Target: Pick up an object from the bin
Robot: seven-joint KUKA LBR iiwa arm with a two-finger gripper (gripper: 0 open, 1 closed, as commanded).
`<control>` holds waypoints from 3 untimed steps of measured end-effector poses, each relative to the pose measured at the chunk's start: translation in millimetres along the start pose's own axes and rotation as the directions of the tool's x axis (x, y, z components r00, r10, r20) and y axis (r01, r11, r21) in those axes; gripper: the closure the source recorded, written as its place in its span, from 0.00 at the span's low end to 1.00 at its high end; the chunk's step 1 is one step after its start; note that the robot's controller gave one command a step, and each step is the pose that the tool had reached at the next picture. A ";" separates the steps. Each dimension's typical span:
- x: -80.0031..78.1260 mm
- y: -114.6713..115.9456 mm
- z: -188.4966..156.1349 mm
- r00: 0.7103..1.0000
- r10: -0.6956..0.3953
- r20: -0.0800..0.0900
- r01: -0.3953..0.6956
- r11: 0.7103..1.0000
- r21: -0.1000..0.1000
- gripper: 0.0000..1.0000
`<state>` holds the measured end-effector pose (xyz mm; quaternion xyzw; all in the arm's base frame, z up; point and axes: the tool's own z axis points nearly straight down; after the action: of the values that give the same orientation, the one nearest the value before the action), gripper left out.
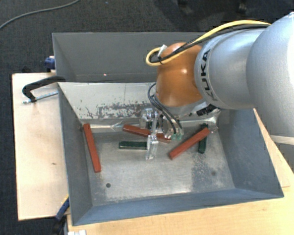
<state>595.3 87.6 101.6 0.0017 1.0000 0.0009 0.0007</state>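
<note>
My gripper (151,150) reaches down into the middle of the bin, near its back wall. Its tip stands at the right end of a short dark green stick (132,145) that lies flat on the floor. A short red stick (137,131) lies slanted just behind, passing under the gripper's body. To the right, a longer red stick (189,142) lies slanted, with a small dark green piece (202,146) at its far side. I see nothing held in the gripper.
A long red stick (92,147) lies along the left side of the bin floor. The arm with its orange cover and yellow cable hangs over the bin's back right part.
</note>
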 end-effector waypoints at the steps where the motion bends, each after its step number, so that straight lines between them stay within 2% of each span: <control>1: 22.4 -12.8 29.4 0.997 0.075 0.007 -0.075 0.997 -0.003 0.00; 2: 19.4 -12.7 26.1 0.997 0.075 0.017 -0.075 0.997 -0.004 1.00; 3: 9.3 -3.7 -63.9 0.926 0.377 0.008 -0.377 0.926 -0.004 1.00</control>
<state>585.9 83.8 165.5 0.1939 0.9810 0.0023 0.0049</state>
